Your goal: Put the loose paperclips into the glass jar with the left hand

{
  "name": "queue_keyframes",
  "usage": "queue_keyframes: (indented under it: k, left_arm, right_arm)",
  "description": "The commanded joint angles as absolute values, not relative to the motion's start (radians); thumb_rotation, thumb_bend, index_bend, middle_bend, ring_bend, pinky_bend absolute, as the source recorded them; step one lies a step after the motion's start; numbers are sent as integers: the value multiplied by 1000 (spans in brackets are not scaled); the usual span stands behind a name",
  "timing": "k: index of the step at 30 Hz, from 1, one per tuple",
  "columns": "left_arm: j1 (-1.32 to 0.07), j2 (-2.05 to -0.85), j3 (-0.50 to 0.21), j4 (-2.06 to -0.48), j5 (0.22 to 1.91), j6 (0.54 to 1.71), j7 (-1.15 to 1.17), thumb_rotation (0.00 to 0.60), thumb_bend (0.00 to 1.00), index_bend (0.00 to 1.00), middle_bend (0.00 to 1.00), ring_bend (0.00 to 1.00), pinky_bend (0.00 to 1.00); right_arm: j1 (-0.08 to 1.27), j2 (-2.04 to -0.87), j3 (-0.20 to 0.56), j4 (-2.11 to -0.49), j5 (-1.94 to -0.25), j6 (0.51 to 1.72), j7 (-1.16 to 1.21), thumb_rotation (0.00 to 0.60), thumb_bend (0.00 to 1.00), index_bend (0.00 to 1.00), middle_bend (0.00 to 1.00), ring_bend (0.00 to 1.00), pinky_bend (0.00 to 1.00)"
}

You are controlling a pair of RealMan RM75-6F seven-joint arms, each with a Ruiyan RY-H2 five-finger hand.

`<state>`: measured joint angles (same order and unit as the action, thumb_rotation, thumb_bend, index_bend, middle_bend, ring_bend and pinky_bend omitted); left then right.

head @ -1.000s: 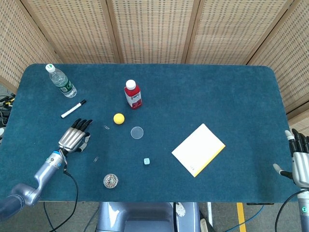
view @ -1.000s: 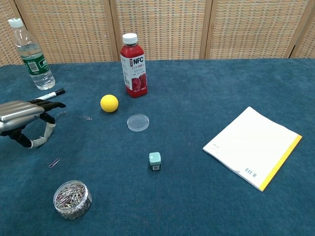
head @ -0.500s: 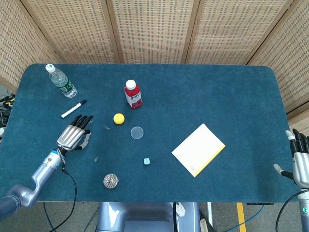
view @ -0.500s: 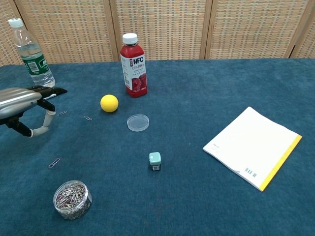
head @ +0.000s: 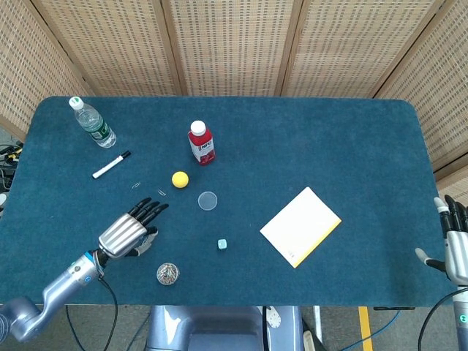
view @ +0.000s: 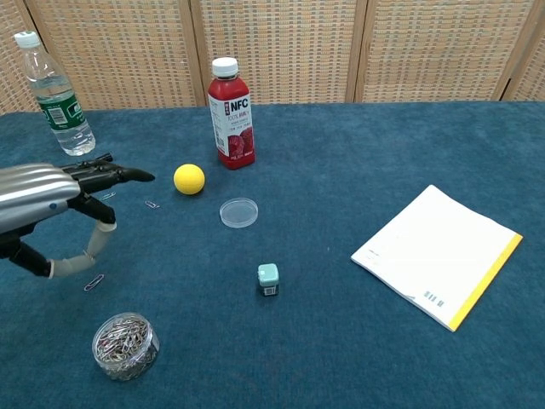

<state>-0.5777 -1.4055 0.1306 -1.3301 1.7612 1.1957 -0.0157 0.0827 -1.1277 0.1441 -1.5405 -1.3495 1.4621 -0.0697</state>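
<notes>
I hold a small paperclip pinched in my left hand (view: 51, 209), low at frame left, carrying it towards the jar; the round glass jar (view: 125, 345) waits below, lower left.

Two robot hands are seen: the left robot hand (head: 130, 232) over the counter (head: 322, 139) and the right robot hand (head: 455, 245) at its edge. Two bottles are counted: a water bottle (head: 92, 122) and a juice bottle (head: 201, 142). One jar (view: 125, 345) full of clips is present. Three loose clips are visible in the chest view: one (view: 94, 282) below the left robot hand, one (view: 152, 204) near the ball, and one (view: 106, 197) partly hidden behind the fingers. One each is found of ball (head: 180, 179), marker (head: 111, 164), lid (head: 208, 200), small cube (head: 222, 243) and notepad (head: 300, 226).
</notes>
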Motion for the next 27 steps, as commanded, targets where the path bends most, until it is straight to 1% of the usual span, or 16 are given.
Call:
queue_keyframes:
  k: [1, 4, 8, 16, 18, 19, 21, 23, 25, 27]
  left_arm:
    - [-569, -1365, 185, -1407, 1822, 1206, 23, 600, 398, 662, 0, 0, 0]
    - [-574, -1377, 209, -1425, 1861, 1196, 32, 600, 399, 662, 0, 0, 0]
    - [-575, -1391, 216, -1424, 1875, 1184, 40, 600, 399, 662, 0, 0, 0]
    - [-579, -1408, 205, -1416, 1865, 1163, 57, 600, 401, 659, 0, 0, 0]
    - [-581, -1413, 201, -1414, 1861, 1156, 57, 600, 400, 627, 0, 0, 0]
    - [-583, -1415, 201, -1413, 1860, 1152, 56, 600, 389, 575, 0, 0, 0]
    - [-587, -1419, 201, -1414, 1854, 1139, 47, 600, 336, 436, 0, 0, 0]
    - [-590, -1421, 201, -1415, 1852, 1132, 36, 600, 255, 271, 0, 0, 0]
    - [-591, -1422, 200, -1416, 1854, 1137, 27, 600, 226, 199, 0, 0, 0]
    - [-591, -1421, 200, -1416, 1854, 1140, 21, 600, 224, 175, 0, 0, 0]
  right_arm:
    - [82, -1127, 145, -1541, -1349, 1463, -67, 600, 0, 0, 0, 0, 0]
    - [81, -1125, 145, -1542, -1349, 1464, -63, 600, 0, 0, 0, 0, 0]
    - [80, -1122, 146, -1542, -1348, 1464, -58, 600, 0, 0, 0, 0, 0]
    - [79, -1120, 146, -1543, -1346, 1462, -53, 600, 0, 0, 0, 0, 0]
    - [79, -1120, 146, -1542, -1346, 1461, -52, 600, 0, 0, 0, 0, 0]
    - [79, -1120, 146, -1542, -1345, 1460, -52, 600, 0, 0, 0, 0, 0]
    - [79, -1120, 147, -1542, -1345, 1460, -51, 600, 0, 0, 0, 0, 0]
    - [80, -1119, 147, -1542, -1345, 1459, -50, 600, 0, 0, 0, 0, 0]
    - [79, -1119, 147, -1541, -1344, 1460, -48, 600, 0, 0, 0, 0, 0]
    - [79, -1119, 147, -1542, -1344, 1460, -48, 600, 0, 0, 0, 0, 0]
